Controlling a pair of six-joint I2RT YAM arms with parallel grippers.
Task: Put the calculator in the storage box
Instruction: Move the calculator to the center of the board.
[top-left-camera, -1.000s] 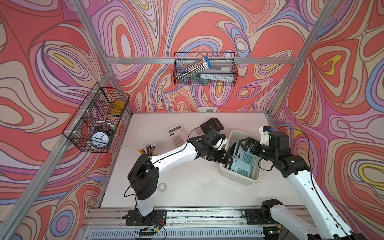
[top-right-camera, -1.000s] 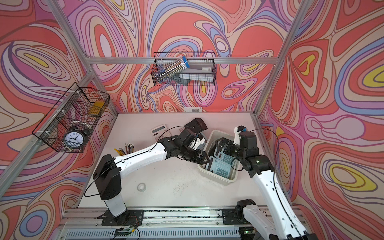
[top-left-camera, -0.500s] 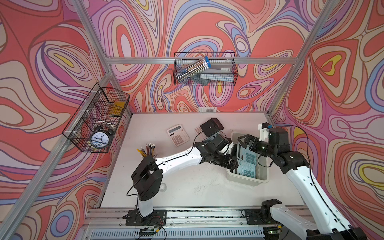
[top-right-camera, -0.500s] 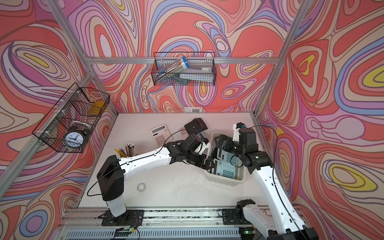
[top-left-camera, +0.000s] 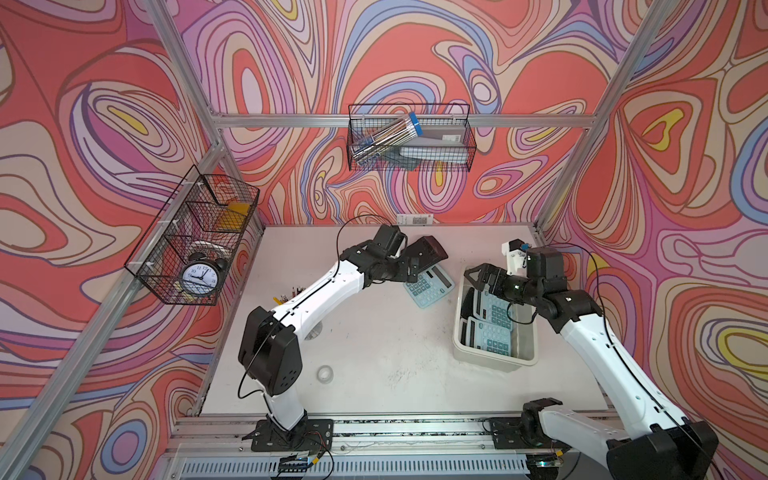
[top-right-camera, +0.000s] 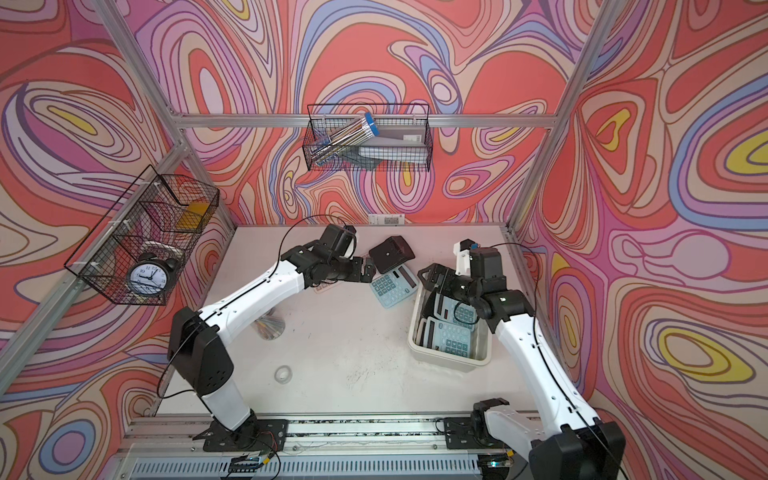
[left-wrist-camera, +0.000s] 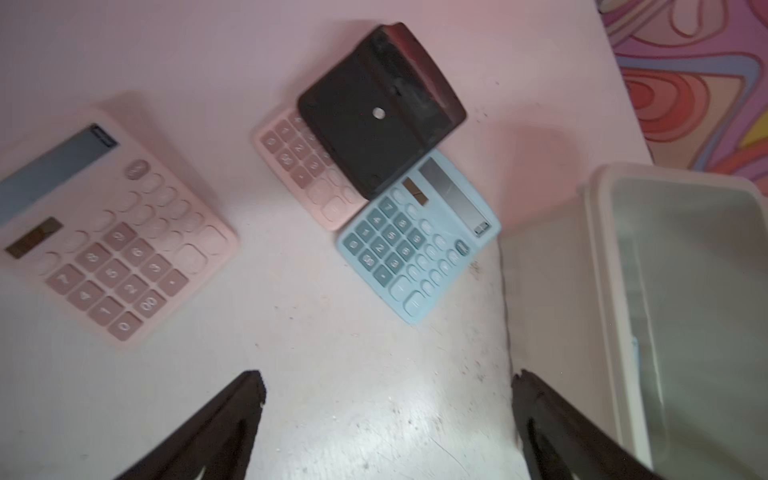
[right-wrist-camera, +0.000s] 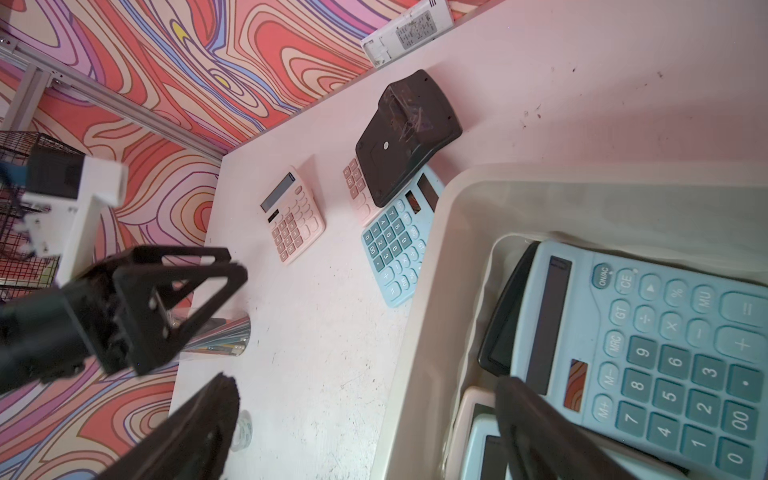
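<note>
The off-white storage box (top-left-camera: 458, 332) (top-right-camera: 413, 328) (left-wrist-camera: 602, 291) (right-wrist-camera: 419, 332) stands at the table's right and holds blue calculators (top-left-camera: 496, 311) (right-wrist-camera: 665, 353). On the table to its left lies a blue calculator (top-left-camera: 428, 284) (top-right-camera: 392, 284) (left-wrist-camera: 415, 241) (right-wrist-camera: 395, 241). A face-down black one (top-left-camera: 426, 253) (left-wrist-camera: 374, 112) overlaps it and a pink one (left-wrist-camera: 307, 174). A second pink calculator (left-wrist-camera: 112, 232) (right-wrist-camera: 293, 216) lies apart. My left gripper (top-left-camera: 415, 270) (top-right-camera: 368, 270) (left-wrist-camera: 386, 386) is open and empty beside the blue calculator. My right gripper (top-left-camera: 478, 282) (top-right-camera: 432, 276) (right-wrist-camera: 365, 386) hangs open astride the box's far-left wall.
A shiny pencil cup (top-right-camera: 270, 328) (right-wrist-camera: 220, 336) stands under the left arm. A tape roll (top-left-camera: 325, 373) (top-right-camera: 283, 374) lies near the front. Black wire baskets hang on the left wall (top-left-camera: 195, 241) and the back wall (top-left-camera: 409, 141).
My left gripper has drawn back from the box's left side toward the loose calculators, its jaws spreading wider. The right gripper has stayed open over the box.
</note>
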